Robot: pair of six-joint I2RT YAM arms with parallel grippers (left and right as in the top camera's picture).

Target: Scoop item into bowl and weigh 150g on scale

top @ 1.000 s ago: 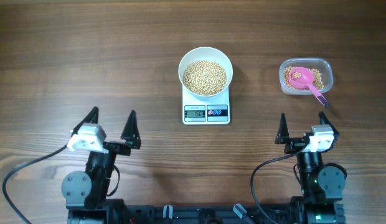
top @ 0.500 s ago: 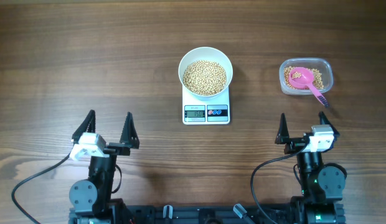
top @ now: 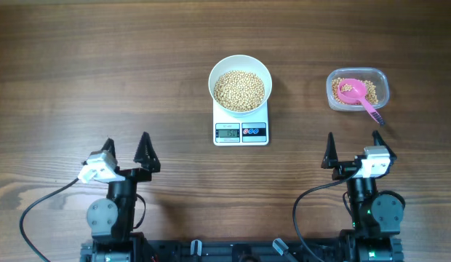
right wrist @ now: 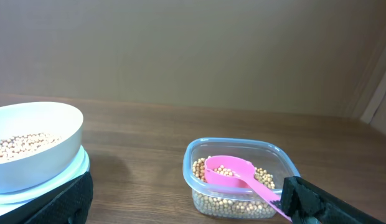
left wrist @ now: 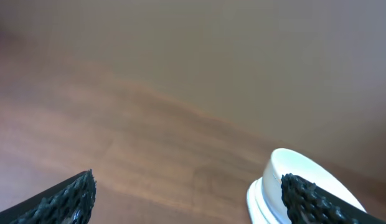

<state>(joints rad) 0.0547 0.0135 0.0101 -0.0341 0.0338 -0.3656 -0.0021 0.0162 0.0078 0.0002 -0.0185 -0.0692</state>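
- From overhead, the white bowl (top: 240, 112) is sitting on the scale (top: 241, 132), filled with beans (top: 239, 89); only this view is showing the scale's display.
- The left gripper (top: 126, 140) and right gripper (top: 353, 142) are hovering near the table's (top: 138, 58) front edge, jaws spread wide, gripping nothing.
- The right wrist view is showing, from the side, a pink scoop (right wrist: 230, 169) lying on beans in the clear tub (right wrist: 196, 163).
- The left wrist view is catching only part of the bowl.

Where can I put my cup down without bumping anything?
The table left of the bowl and scale is wide and bare. A narrower bare gap lies between the scale and the plastic tub holding the pink scoop. It's bare below the left fingers and right fingers.
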